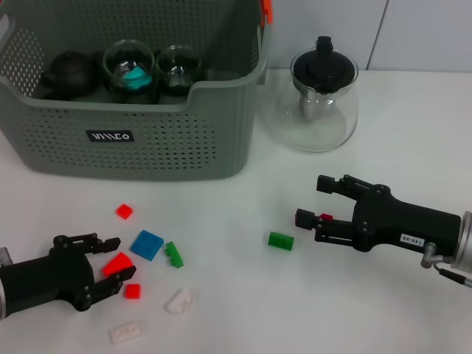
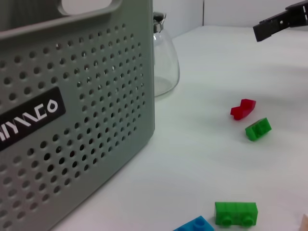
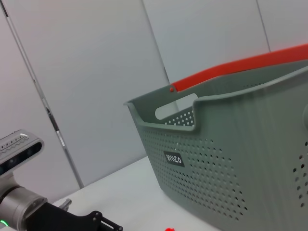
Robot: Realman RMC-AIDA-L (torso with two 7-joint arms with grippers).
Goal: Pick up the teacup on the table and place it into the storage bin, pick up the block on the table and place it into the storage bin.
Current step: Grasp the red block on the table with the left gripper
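Cups binned; blocks outstanding.
My right gripper [image 1: 308, 200] is hovering open well above the table; my left gripper [image 1: 110, 264], part open, is around a red block near the storage bin [image 1: 221, 147].

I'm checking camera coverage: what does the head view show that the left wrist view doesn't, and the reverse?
Only the head view shows the storage bin's inside with glass cups, the left gripper, part open near the scattered blocks, and the whole right gripper, open. Only the left wrist view shows the bin's corner up close. Both show the bin, the glass teapot, a green block and a small red block.
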